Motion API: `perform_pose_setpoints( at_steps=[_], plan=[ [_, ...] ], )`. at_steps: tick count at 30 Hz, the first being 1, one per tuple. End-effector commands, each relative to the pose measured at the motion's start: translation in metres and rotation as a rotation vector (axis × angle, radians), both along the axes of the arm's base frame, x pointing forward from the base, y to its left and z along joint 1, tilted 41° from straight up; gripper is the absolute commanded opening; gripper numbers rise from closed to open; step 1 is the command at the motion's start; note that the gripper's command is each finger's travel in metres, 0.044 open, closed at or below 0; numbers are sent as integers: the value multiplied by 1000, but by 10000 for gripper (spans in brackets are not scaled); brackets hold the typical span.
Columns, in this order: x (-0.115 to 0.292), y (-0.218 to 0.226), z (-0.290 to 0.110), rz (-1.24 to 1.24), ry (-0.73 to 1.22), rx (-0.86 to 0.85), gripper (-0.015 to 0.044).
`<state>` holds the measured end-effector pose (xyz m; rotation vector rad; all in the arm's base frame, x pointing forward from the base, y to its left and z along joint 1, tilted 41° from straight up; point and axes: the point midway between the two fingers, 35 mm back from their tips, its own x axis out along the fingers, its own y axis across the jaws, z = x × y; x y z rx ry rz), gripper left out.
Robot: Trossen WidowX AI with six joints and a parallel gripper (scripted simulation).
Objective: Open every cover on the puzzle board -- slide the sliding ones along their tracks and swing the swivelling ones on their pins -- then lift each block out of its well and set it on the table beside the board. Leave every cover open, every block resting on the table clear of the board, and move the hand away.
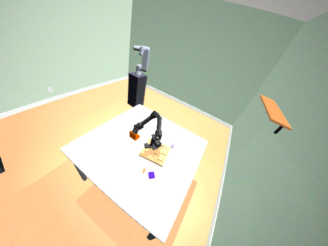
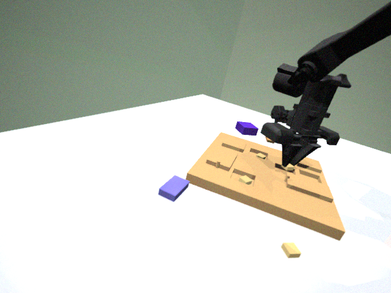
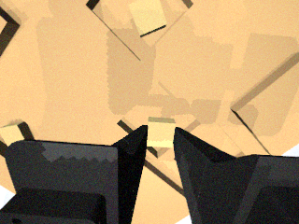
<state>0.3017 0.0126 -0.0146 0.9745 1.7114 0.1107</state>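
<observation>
The tan puzzle board lies on the white table. My gripper reaches down into a well near the board's middle and is shut on a small pale yellow block that sits at the well. Two more pale blocks sit in open wells; one of them shows at the top of the wrist view. Another pale block shows at the left edge of the wrist view.
A light purple block lies on the table by the board's left corner. A dark purple block lies beyond the board. A pale yellow block lies in front of the board. An orange box sits by the arm's base.
</observation>
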Motion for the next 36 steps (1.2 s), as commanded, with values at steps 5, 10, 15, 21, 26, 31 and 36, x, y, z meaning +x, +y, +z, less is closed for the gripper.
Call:
perform_pose_setpoints(
  at_steps=[5, 10, 15, 21, 26, 31, 36],
  plan=[
    [3, -9, 9, 0, -9, -5, 80],
    [2, -13, 14, -1, -8, -5, 80],
    [2, -17, 19, -2, -8, -4, 80],
    [3, -24, 26, -2, -8, -5, 80],
    [4, -32, 36, -2, -7, -5, 80],
    [4, -41, 46, -2, -7, -6, 80],
    [4, -49, 56, -2, -7, -6, 80]
  ],
)
